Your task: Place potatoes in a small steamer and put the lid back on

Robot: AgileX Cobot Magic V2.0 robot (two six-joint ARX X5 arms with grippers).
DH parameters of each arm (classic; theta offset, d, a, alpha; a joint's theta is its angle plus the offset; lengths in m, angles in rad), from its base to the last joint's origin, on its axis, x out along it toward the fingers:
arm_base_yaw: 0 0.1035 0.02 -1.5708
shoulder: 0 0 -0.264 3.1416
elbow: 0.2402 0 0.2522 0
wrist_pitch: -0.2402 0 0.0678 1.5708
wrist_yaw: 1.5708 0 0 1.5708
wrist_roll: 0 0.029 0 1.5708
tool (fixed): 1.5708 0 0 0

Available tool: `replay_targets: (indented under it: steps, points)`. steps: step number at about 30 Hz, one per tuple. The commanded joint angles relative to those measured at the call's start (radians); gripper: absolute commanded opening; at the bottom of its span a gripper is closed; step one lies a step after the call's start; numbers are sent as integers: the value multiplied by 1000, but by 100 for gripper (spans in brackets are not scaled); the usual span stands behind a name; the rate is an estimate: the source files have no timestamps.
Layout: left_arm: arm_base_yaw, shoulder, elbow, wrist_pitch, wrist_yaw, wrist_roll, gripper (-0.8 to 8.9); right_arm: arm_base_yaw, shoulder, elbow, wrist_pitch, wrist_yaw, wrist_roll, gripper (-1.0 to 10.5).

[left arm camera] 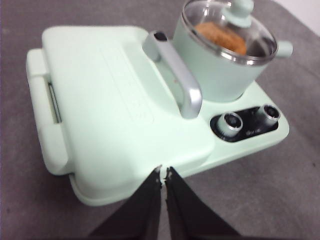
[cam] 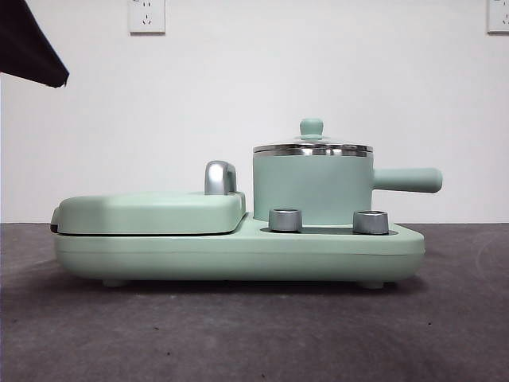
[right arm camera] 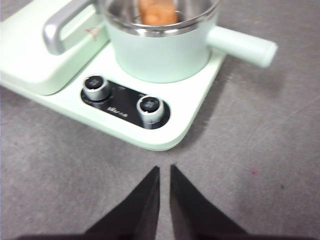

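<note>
Small mint-green cylindrical steamer pot (cam: 312,189) with chrome rim sits on the right half of the mint-green breakfast-maker base (cam: 238,253), straight green side handle (cam: 407,180) pointing right in the front view. Round clear glass lid (left arm camera: 229,31) with chrome rim and mint-green knob (cam: 311,127) is seated on the pot, level. Orange-brown wrinkled potato (left arm camera: 221,36) is inside the pot, visible through the glass in the left wrist view; right wrist view catches only its edge at the frame border, blurred, so how it lies can't be told.

Flat mint-green hinged griddle cover (cam: 151,212) lies closed on the left half of the base, its silver arched handle (left arm camera: 172,71) just beside the pot. Two chrome control dials (right arm camera: 97,87) (right arm camera: 149,106) sit on the black panel in front of the pot.

Left gripper (left arm camera: 163,174): jaws nearly together, thin slit between the tips, holding nothing, hovering over the near corner of the griddle cover. Right gripper (right arm camera: 164,170): jaws close with a narrow gap, empty, above the grey tabletop (right arm camera: 260,165), clear of the base on the dial side.

Front view shows only a black arm tip (cam: 28,44) at the top left corner; white wall with sockets (cam: 146,14) behind
</note>
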State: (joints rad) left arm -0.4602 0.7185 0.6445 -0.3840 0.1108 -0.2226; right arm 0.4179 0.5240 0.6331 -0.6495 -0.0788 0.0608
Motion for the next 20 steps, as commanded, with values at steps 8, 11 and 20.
replay_targets:
  steps: [8,11,20]
  points:
    - [-5,1,6,12,2,23,6,5,2,3,24,0,10,15]
    - [-12,-26,6,2,2,23,6,5,2,3,25,0,10,15]
    - [163,-275,-150,108,-10,162,6,5,2,3,25,0,10,15]
